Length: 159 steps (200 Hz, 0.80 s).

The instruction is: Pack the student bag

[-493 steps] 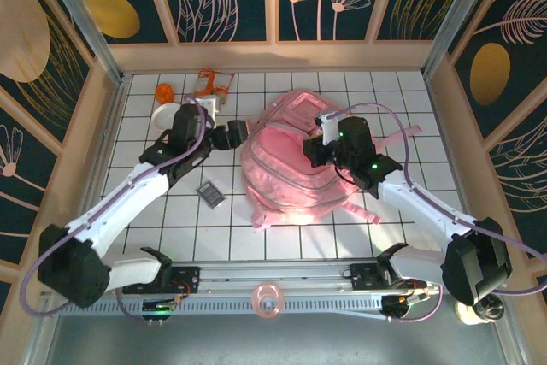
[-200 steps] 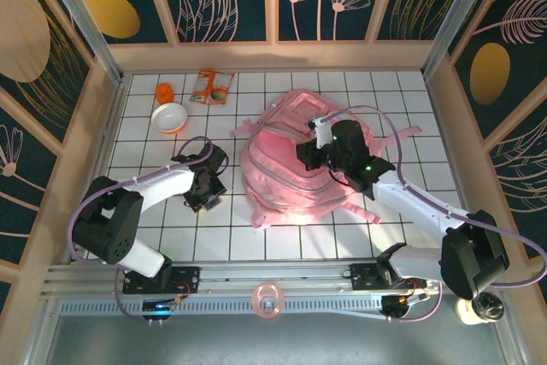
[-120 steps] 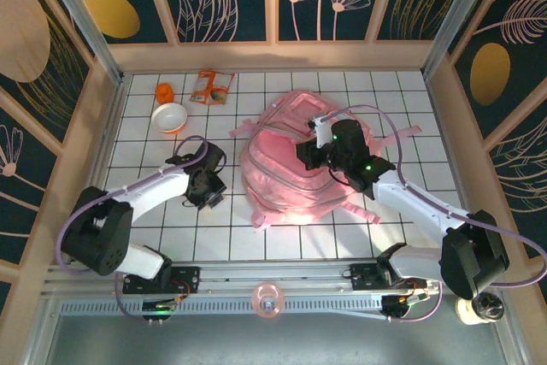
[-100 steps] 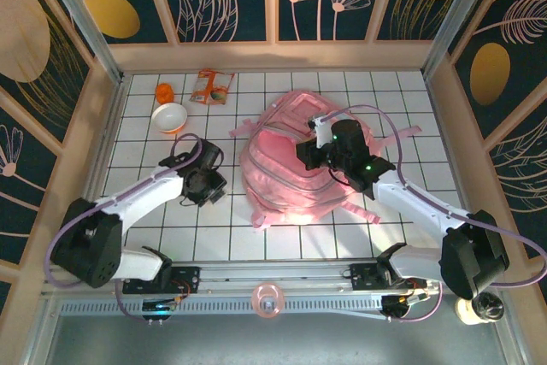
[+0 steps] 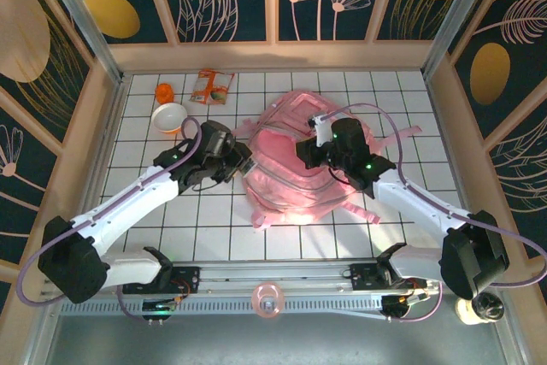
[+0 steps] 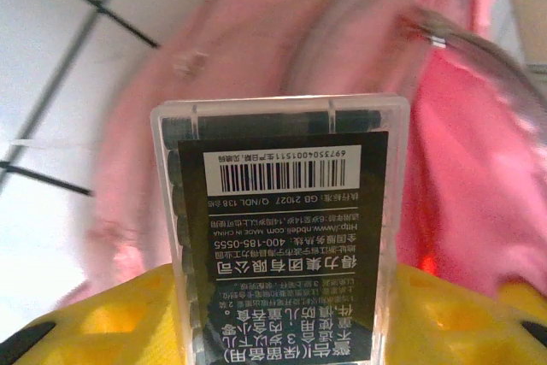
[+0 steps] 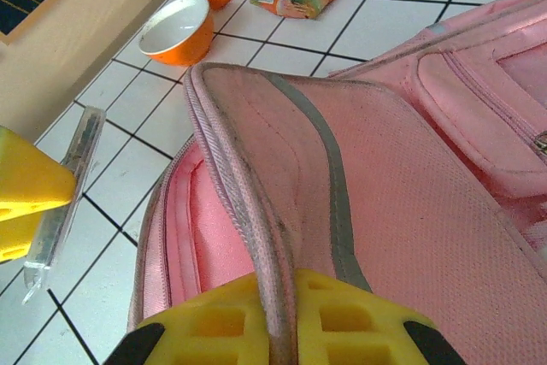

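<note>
The student bag (image 5: 299,185) is a big pink backpack lying mid-table, its main zip open. My right gripper (image 7: 278,301) is shut on the bag's zip-edged flap (image 7: 256,168), holding it up so the pink lining (image 7: 201,220) shows. My left gripper (image 6: 278,297) is shut on a clear plastic box (image 6: 278,211) with a black barcode label, gripped between yellow fingers (image 6: 102,322). In the top view the left gripper (image 5: 238,158) hovers at the bag's left edge, beside the opening. From the right wrist, the box (image 7: 64,181) hangs left of the opening.
An orange-and-white bowl (image 5: 169,116), a small orange object (image 5: 164,91) and an orange snack packet (image 5: 210,85) lie at the back left. Pink straps (image 5: 402,132) trail off the bag's right side. Wooden walls enclose the white tiled table (image 5: 171,228).
My left gripper closed on the box on the table left of the bag, lifted it and carried it right to the bag's edge. The right gripper kept holding the flap.
</note>
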Available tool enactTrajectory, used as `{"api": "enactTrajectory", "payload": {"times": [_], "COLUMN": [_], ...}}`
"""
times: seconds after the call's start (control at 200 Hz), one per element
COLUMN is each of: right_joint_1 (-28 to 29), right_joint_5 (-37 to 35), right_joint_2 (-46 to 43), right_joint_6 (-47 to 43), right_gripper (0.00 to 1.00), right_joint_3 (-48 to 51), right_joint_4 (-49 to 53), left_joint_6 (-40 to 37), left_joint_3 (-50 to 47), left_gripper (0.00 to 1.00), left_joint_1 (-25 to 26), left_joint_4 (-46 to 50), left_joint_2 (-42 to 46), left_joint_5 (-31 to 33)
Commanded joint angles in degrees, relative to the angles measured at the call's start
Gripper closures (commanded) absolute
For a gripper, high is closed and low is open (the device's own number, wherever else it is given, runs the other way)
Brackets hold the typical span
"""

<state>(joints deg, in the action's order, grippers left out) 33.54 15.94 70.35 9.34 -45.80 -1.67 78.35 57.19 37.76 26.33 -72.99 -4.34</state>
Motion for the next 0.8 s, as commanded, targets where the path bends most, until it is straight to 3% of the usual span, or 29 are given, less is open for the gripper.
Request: {"api": "enactTrajectory", "payload": {"times": [0.0, 0.39, 0.601, 0.791], "right_joint_1": [0.7, 0.7, 0.7, 0.7], "right_joint_5": [2.2, 3.9, 3.9, 3.9], "right_joint_2": [-0.8, -0.7, -0.7, -0.8], "right_joint_6": [0.9, 1.3, 1.2, 1.0], "right_gripper": [1.00, 1.00, 1.00, 1.00], "right_joint_3": [-3.9, -5.2, -5.5, -5.9], "right_joint_4": [-3.0, -3.9, -3.5, -3.1], "left_joint_6": [1.8, 0.9, 0.6, 1.5], "left_joint_3": [2.7, 7.0, 8.2, 6.6], "left_gripper": [0.58, 0.53, 0.38, 0.34], "left_joint_1": [1.7, 4.0, 4.1, 4.2], "left_joint_4": [-5.1, -10.8, -13.1, -14.6], "left_joint_2": [-2.3, -9.3, -11.2, -10.5], "left_joint_5": [-2.9, -4.2, -4.6, -4.8]}}
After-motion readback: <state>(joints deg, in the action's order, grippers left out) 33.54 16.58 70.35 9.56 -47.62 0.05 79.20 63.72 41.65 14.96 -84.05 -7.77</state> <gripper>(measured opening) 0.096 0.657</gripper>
